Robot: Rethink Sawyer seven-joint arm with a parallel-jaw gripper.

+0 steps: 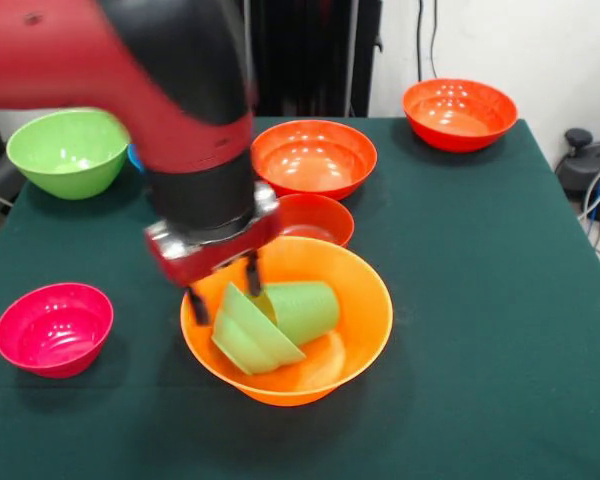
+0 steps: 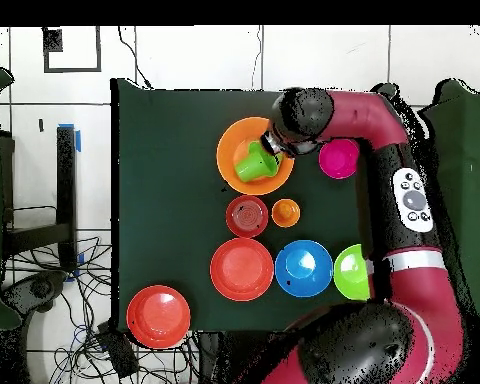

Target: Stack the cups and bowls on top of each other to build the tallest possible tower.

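Observation:
The largest orange bowl (image 1: 355, 300) stands at the table's middle front; it also shows in the overhead view (image 2: 232, 140). Inside it a small green bowl (image 1: 245, 338) stands tilted on its edge and leans against a translucent green cup (image 1: 308, 305) that lies on its side; in the overhead view they show as one green patch (image 2: 254, 162). My gripper (image 1: 224, 290) reaches down into the orange bowl, open, with one finger on each side of the green bowl's raised rim. The orange cup (image 2: 285, 212) stands on the table beside the small red-orange bowl (image 1: 318, 218), hidden by my arm in the front view.
A red-orange bowl (image 1: 313, 157) sits behind the small one, another (image 1: 459, 113) at the far right corner. A large green bowl (image 1: 68, 150) is far left, with a blue bowl (image 2: 303, 267) beside it. A pink bowl (image 1: 54, 328) is near left.

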